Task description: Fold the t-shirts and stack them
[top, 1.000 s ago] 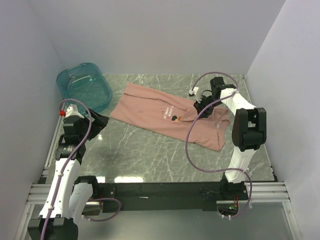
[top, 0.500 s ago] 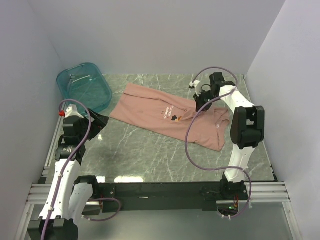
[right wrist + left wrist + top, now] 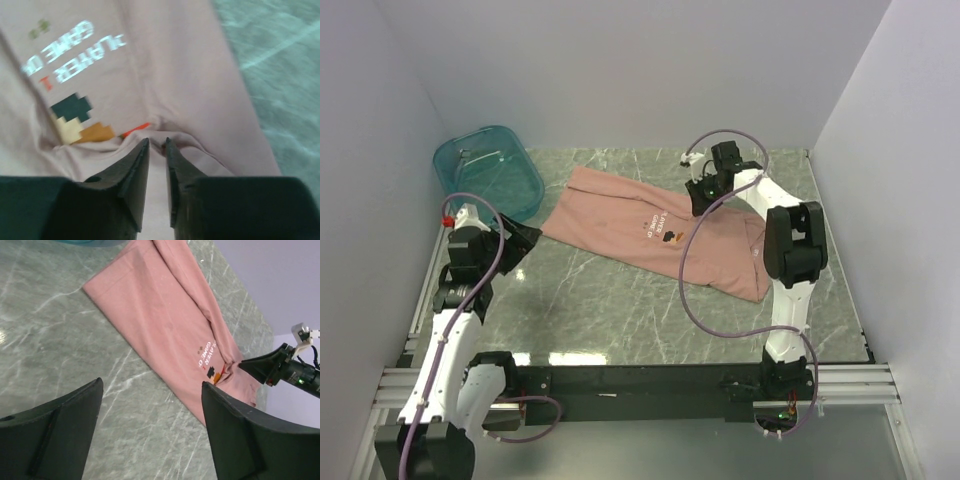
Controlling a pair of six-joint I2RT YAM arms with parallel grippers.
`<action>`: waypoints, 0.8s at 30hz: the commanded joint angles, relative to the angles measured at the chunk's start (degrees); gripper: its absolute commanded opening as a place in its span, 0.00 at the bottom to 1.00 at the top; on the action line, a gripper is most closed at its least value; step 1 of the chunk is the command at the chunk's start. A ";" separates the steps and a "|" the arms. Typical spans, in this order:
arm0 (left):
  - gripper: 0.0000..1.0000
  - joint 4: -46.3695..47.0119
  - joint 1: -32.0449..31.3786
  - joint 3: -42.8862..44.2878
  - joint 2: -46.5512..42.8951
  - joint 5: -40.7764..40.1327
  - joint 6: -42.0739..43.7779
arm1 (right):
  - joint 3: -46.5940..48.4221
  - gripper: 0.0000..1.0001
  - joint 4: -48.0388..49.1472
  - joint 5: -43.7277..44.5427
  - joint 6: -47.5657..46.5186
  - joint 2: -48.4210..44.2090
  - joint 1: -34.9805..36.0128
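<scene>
A dusty-pink t-shirt [image 3: 620, 215] lies spread across the middle of the marble table, with its pixel graphic [image 3: 667, 238] and white text facing up. My right gripper [image 3: 698, 200] is low on the shirt's far edge by the collar. In the right wrist view the right gripper [image 3: 157, 142] is shut on a small fold of the pink cloth [image 3: 175, 60], just beside the orange and black graphic [image 3: 75, 120]. My left gripper [image 3: 525, 240] is open and empty over bare table left of the shirt. In the left wrist view its jaws [image 3: 152, 405] stand wide apart, with the shirt [image 3: 165, 325] beyond them.
A translucent teal tub [image 3: 490, 175] stands at the back left corner, close to the shirt's left end. White walls close in the table on the left, back and right. The right arm's purple cable [image 3: 685, 290] hangs over the shirt.
My right gripper has moved left along the shirt's far edge, drawing the cloth near the collar with it. The left arm has shifted only slightly.
</scene>
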 commanded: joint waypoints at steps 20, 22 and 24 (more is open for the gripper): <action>0.43 -6.88 -14.72 67.36 76.21 -16.34 -0.94 | -12.01 0.41 -0.18 -17.60 14.96 -14.89 -25.34; 0.38 -7.58 -14.72 71.17 79.75 -18.18 -1.29 | -13.24 0.40 0.44 -16.65 16.82 -14.63 -26.40; 0.36 -9.43 -14.63 76.27 83.87 -19.07 -1.29 | -14.29 0.38 1.14 -15.68 18.22 -14.19 -27.02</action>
